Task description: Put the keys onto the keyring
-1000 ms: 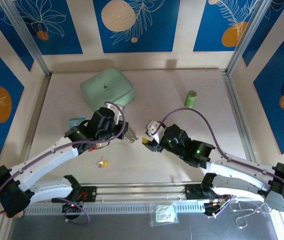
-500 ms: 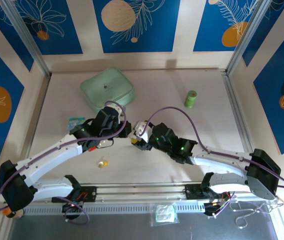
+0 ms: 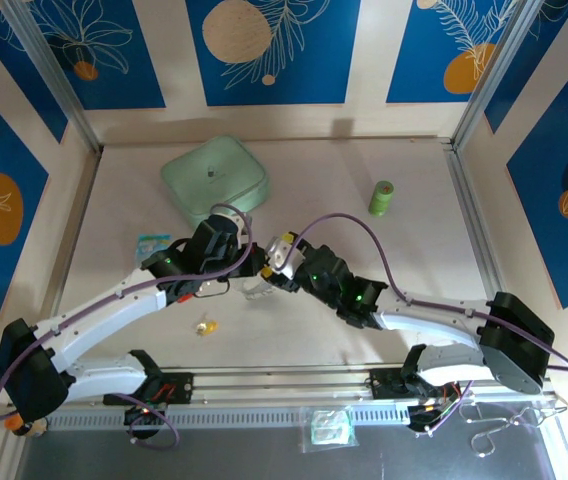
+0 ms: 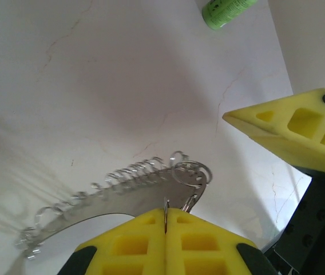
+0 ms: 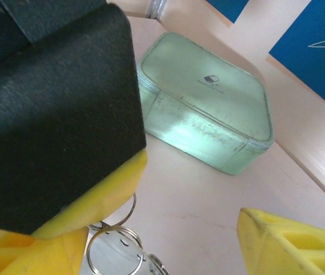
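Now left hand [image 4: 165,229] clamps the thin glittery silver keyring [image 4: 190,172].
Light, slippery wire, likely best pinched edgewise; right hand [image 5: 191,200] gapes wide.

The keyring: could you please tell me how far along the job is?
Done: the left tool is shut on the keyring. In hand: the open right tool sits beside it, holding no key. Left: the yellow key lies on the table, not yet threaded on.
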Motion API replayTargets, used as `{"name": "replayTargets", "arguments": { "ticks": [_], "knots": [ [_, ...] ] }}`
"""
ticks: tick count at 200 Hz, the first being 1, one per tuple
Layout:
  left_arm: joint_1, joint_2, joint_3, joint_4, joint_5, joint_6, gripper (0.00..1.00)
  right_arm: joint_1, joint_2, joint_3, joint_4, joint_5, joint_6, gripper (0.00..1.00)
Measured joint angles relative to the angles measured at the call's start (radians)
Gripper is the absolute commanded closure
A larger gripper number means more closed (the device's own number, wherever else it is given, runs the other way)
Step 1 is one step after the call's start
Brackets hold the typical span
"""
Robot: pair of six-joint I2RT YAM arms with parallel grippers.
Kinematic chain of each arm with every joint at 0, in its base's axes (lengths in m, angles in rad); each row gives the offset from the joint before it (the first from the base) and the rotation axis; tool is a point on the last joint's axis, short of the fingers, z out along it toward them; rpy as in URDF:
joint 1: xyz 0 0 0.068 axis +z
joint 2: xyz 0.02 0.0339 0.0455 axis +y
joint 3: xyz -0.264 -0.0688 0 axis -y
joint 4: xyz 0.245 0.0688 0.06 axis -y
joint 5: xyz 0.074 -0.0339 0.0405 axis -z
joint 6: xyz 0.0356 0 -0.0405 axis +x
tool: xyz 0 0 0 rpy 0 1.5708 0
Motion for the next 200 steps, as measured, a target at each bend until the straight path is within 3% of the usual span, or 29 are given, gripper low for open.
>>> {"name": "replayTargets", "arguments": {
  "ticks": [32, 86, 161, 200],
  "knots": [
    [0.0, -0.003, 0.0, 0.022, -0.002, 0.004, 1.0, -0.016, -0.045, -0.024, -0.015, 0.052, -0.003, 0.34],
    [-0.001, -0.022, -0.003, -0.028, -0.014, 0.012, 1.0, -0.135, -0.216, -0.055, -0.161, 0.172, 0.111, 0.35],
    [-0.001, -0.029, -0.021, -0.04, -0.043, 0.088, 1.0, -0.138, -0.296, -0.052, -0.358, -0.038, 0.253, 0.36],
    [-0.002, -0.1, -0.137, 0.063, -0.072, 0.193, 1.0, -0.148, -0.3, -0.037, -0.407, -0.111, 0.297, 0.36]
  ]
}}
